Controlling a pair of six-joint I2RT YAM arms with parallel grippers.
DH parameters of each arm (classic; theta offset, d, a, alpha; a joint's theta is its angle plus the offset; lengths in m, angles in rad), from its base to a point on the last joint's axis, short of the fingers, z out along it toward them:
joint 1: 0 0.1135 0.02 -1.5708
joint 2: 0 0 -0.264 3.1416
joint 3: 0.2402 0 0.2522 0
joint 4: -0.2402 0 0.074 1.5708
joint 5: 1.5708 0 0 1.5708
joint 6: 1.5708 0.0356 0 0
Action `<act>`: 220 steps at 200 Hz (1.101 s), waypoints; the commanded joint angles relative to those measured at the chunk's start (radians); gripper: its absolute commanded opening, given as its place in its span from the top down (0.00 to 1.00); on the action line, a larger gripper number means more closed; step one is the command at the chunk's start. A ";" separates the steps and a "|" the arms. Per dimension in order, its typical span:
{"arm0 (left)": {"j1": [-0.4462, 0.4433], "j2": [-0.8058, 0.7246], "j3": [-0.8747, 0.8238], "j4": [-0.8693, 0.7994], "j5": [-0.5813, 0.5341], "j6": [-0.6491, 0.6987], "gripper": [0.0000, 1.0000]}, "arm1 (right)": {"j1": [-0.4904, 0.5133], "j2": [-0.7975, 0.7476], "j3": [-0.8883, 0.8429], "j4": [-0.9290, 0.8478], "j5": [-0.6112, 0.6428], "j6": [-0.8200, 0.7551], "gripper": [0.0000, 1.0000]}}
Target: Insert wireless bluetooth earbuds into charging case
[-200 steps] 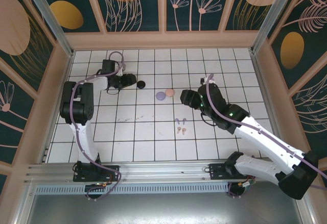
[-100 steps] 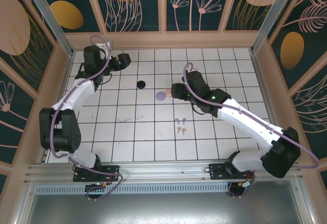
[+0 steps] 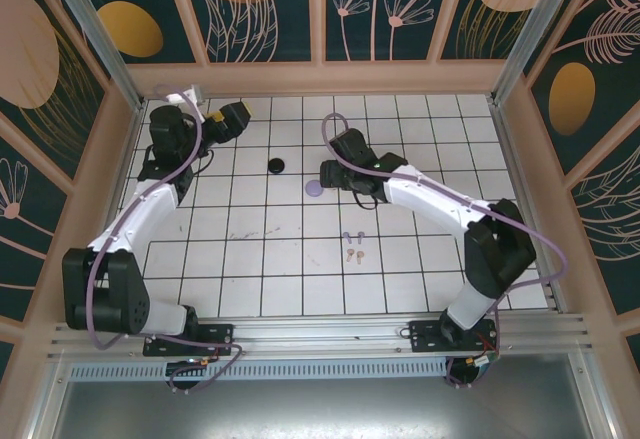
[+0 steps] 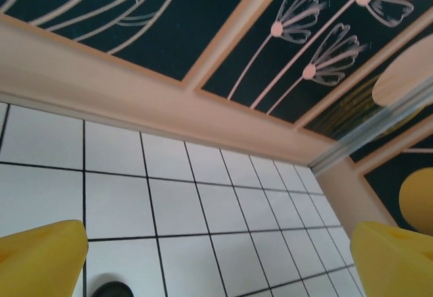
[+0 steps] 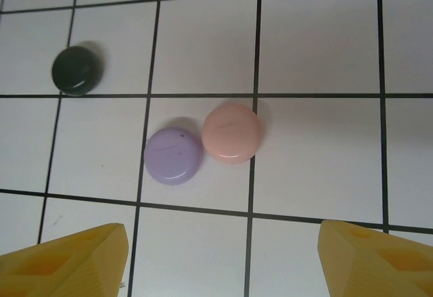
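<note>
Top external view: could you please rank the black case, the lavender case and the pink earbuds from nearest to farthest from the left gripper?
1. The black case, just right of the left gripper and slightly closer to the arms' bases.
2. The lavender case, farther right, around mid-table.
3. The pink earbuds, farthest off, well toward the arms' bases.

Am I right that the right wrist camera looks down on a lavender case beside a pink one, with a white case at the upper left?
Not quite: the right wrist view shows the upper-left case is black, not white. The lavender case does lie beside the pink case.
</note>
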 commanded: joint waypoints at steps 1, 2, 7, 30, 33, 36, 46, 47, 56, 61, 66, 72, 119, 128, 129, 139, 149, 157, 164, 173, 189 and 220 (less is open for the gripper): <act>0.000 -0.065 -0.081 0.152 -0.093 -0.098 0.01 | -0.013 0.045 0.061 -0.028 -0.017 -0.023 0.25; 0.000 -0.066 -0.086 0.157 -0.096 -0.102 0.01 | -0.013 0.046 0.061 -0.028 -0.018 -0.023 0.25; 0.000 -0.074 -0.098 0.173 -0.105 -0.113 0.01 | -0.013 0.057 0.068 -0.030 -0.020 -0.025 0.26; 0.001 -0.084 -0.133 0.213 -0.084 -0.126 0.01 | -0.014 0.109 0.097 -0.037 -0.038 -0.029 0.26; 0.000 -0.083 -0.135 0.215 -0.075 -0.124 0.01 | -0.015 0.116 0.102 -0.037 -0.038 -0.030 0.26; 0.000 -0.082 -0.136 0.215 -0.068 -0.121 0.01 | -0.014 0.122 0.105 -0.038 -0.039 -0.031 0.26; 0.000 -0.077 -0.131 0.199 -0.064 -0.119 0.01 | -0.020 0.147 0.121 -0.042 -0.040 -0.034 0.27; -0.001 -0.076 -0.130 0.194 -0.064 -0.119 0.01 | -0.020 0.148 0.122 -0.043 -0.040 -0.033 0.27; 0.000 -0.066 -0.119 0.156 -0.068 -0.120 0.01 | -0.026 0.170 0.136 -0.047 -0.043 -0.035 0.27; 0.001 -0.059 -0.111 0.138 -0.067 -0.123 0.01 | -0.031 0.182 0.144 -0.047 -0.041 -0.034 0.28; 0.000 -0.052 -0.105 0.122 -0.067 -0.128 0.01 | -0.035 0.191 0.149 -0.047 -0.040 -0.034 0.28; 0.001 -0.044 -0.098 0.107 -0.068 -0.131 0.01 | -0.041 0.203 0.155 -0.047 -0.039 -0.034 0.28; 0.000 -0.065 -0.150 0.160 -0.099 -0.164 0.01 | -0.085 0.308 0.239 -0.068 -0.061 -0.060 0.30; 0.000 -0.066 -0.132 0.129 -0.088 -0.140 0.01 | -0.089 0.331 0.260 -0.079 -0.064 -0.072 0.30; 0.000 -0.066 -0.130 0.125 -0.086 -0.137 0.01 | -0.089 0.333 0.262 -0.080 -0.064 -0.074 0.30; 0.000 -0.066 -0.118 0.096 -0.074 -0.116 0.01 | -0.090 0.357 0.283 -0.089 -0.070 -0.088 0.31; 0.000 -0.071 -0.115 0.077 -0.079 -0.105 0.01 | -0.092 0.376 0.300 -0.097 -0.071 -0.100 0.31; 0.000 -0.076 -0.119 0.070 -0.084 -0.095 0.01 | -0.093 0.389 0.310 -0.102 -0.073 -0.109 0.31; 0.000 -0.083 -0.125 0.068 -0.087 -0.089 0.01 | -0.092 0.400 0.318 -0.107 -0.075 -0.114 0.31; 0.000 -0.088 -0.131 0.070 -0.088 -0.083 0.01 | -0.093 0.412 0.324 -0.109 -0.079 -0.119 0.31; 0.000 -0.096 -0.142 0.079 -0.084 -0.076 0.01 | -0.093 0.426 0.327 -0.110 -0.084 -0.124 0.32; 0.000 -0.097 -0.145 0.079 -0.080 -0.070 0.01 | -0.093 0.444 0.322 -0.108 -0.083 -0.122 0.33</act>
